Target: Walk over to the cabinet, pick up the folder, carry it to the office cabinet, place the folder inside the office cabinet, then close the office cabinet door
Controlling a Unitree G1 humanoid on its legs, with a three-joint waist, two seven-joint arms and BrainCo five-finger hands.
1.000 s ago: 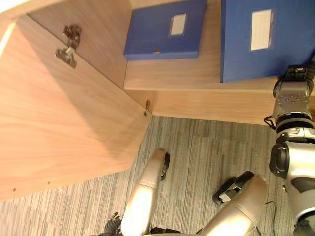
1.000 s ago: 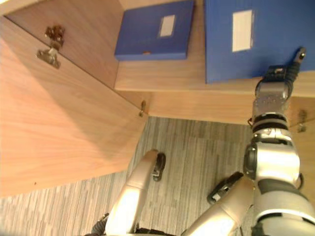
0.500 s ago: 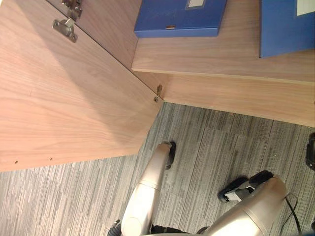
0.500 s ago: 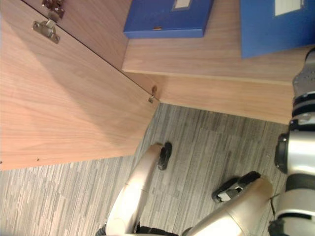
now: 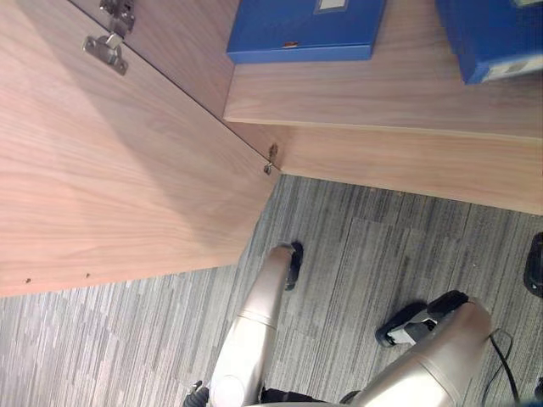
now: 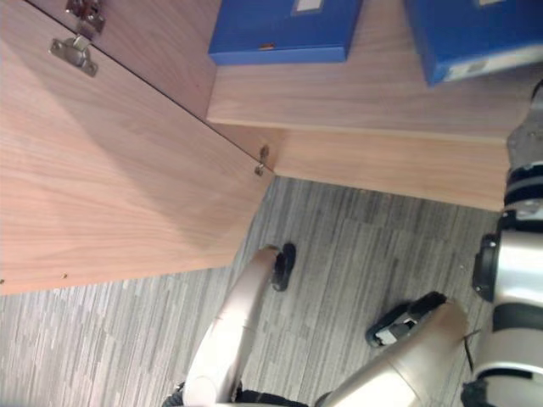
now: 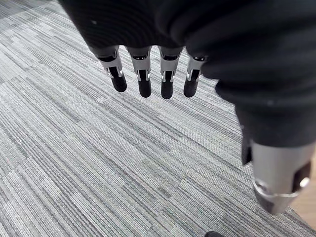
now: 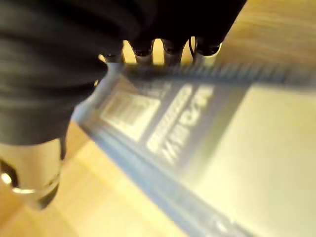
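Left of the shelf [image 5: 365, 89], the office cabinet's door [image 5: 119, 170] stands swung wide with its hinge [image 5: 104, 51] bare. It is open far enough that nothing blocks the way in, and it is not yet closed as the task asks. The left hand [image 7: 143, 74] hangs clear of the shelf over the grey carpet [image 7: 98, 163], fingers straight and loose, holding nothing. It looks idle, probably because one arm is enough for this load.

On the shelf's left part a blue box file [image 5: 301, 30] lies flat, label up, set back from the front edge. Well apart from it, on the shelf's right part, is the folder [image 5: 496, 34] — also blue, tipped so that a narrow labelled side faces the head camera rather than lying flat. The gap between the two likely leaves room to set it down without knocking its neighbour.

The right hand [image 8: 34, 168], reaching in at the shelf's right end, is up against the folder, whose labelled side shows close in the wrist view. That hand is opening to let go of it. Judging by the tilt, the placing step seems unfinished — the folder would need to settle on the shelf before the door is swung shut.
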